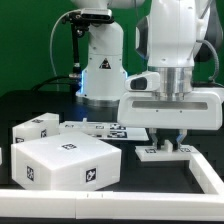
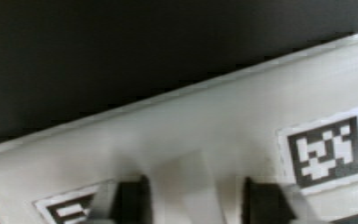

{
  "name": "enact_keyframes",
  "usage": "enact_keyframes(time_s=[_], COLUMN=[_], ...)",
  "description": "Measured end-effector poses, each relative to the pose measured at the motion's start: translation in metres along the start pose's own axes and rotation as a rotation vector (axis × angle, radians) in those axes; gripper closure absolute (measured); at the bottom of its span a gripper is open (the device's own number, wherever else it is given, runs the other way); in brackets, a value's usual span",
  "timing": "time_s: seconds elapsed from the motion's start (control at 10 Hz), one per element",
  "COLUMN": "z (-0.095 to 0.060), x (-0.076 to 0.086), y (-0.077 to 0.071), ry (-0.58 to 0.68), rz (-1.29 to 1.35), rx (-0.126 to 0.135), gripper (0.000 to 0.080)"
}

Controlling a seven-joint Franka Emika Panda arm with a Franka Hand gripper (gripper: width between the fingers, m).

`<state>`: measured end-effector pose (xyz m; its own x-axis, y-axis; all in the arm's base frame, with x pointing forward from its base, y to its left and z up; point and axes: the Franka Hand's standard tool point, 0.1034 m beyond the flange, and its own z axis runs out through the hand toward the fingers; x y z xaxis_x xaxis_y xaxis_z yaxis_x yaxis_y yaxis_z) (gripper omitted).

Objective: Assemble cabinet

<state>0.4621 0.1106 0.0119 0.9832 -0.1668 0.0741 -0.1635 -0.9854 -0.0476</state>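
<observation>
Cabinet parts lie spread over the black table (image 1: 30,105), none of them joined to another in the exterior view. The white robot arm (image 1: 175,40) comes down at the exterior view's right, with its base (image 1: 100,65) standing further back near the middle. A white border rail (image 1: 120,207) runs along the near edge of the table and turns up the exterior view's right side.

The big box (image 1: 65,160), the largest cabinet part, sits in the foreground towards the exterior view's left, closed faces showing and tags on its top and front. Behind it the marker board (image 1: 95,128) lies flat. The smaller block (image 1: 35,128) stands just behind the big box, at the left end of the marker board.

A flat piece (image 1: 160,153) of the cabinet lies on the table directly under the arm, well apart from the big box. The gripper (image 1: 172,142) is lowered onto it. In the wrist view the flat piece (image 2: 176,120) fills most of the picture, and the gripper (image 2: 194,205) has its dark fingers (image 2: 131,200) partly spread, with the piece's upright white handle between them. Whether they press on it cannot be told. A tag (image 2: 327,150) sits close beside one finger.
</observation>
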Motion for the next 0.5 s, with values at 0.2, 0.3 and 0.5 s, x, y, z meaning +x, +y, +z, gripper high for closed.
enact_keyframes(time_s=[0.2, 0.3, 0.5], z=[-0.005, -0.016, -0.032], x=[-0.01, -0.019, -0.038], y=[0.004, 0.008, 0.022], ry=[-0.006, -0.009, -0.013], rz=[-0.022, -0.016, 0.041], rx=[-0.001, 0.001, 0.007], gripper=[0.0728, 0.0737, 0.0737])
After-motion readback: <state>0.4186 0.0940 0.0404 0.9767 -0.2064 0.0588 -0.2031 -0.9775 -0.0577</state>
